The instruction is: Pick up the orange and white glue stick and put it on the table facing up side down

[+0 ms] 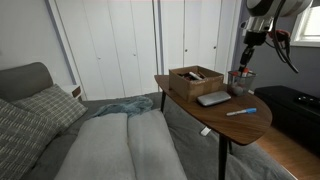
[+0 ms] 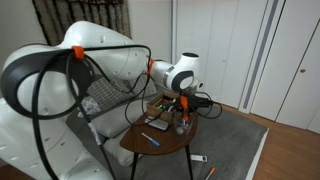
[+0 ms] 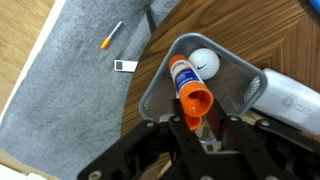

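Note:
The glue stick, white with a blue label and an orange end, leans inside a grey mesh cup on the brown wooden table. Its orange end points up at the wrist camera. My gripper reaches down into the cup, and its black fingers are closed against both sides of the orange end. In both exterior views the gripper hangs over the cup at the table's far end. The glue stick's orange end can be made out there.
A white ball lies in the cup beside the glue stick. On the table are a shallow brown box, a grey flat device and a blue pen. An orange pen lies on the grey carpet below. A sofa stands next to the table.

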